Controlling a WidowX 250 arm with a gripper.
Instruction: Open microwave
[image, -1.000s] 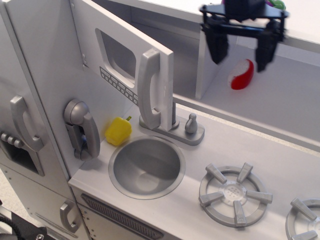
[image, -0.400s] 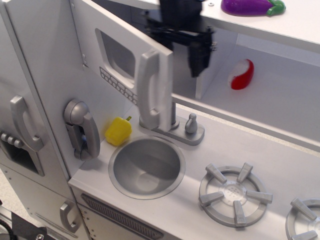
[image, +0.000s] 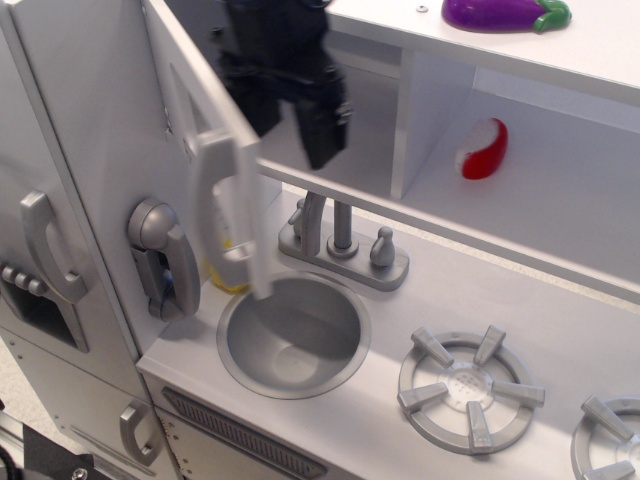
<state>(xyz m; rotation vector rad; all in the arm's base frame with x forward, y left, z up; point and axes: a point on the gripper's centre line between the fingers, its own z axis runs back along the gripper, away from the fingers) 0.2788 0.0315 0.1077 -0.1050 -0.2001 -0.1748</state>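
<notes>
The microwave is the pale grey compartment (image: 365, 120) at the upper middle. Its door (image: 195, 95) stands swung far out toward me, almost edge-on, so the window barely shows. The long silver handle (image: 228, 215) hangs blurred in front of the door edge. My black gripper (image: 293, 140) is just right of the door, in front of the open compartment. Its two fingers (image: 322, 135) point down with a gap between them and nothing in it. It is blurred from motion.
A round sink (image: 293, 335) and faucet (image: 340, 240) lie below the door. A grey wall phone (image: 165, 255) hangs at the left. A red-and-white piece (image: 484, 148) sits in the right shelf, a purple eggplant (image: 505, 12) on top. Burners (image: 470, 385) are at the right.
My gripper has moved from the upper right leftward to just behind the door. The microwave door has swung much further open, its handle coming left and toward the front.
</notes>
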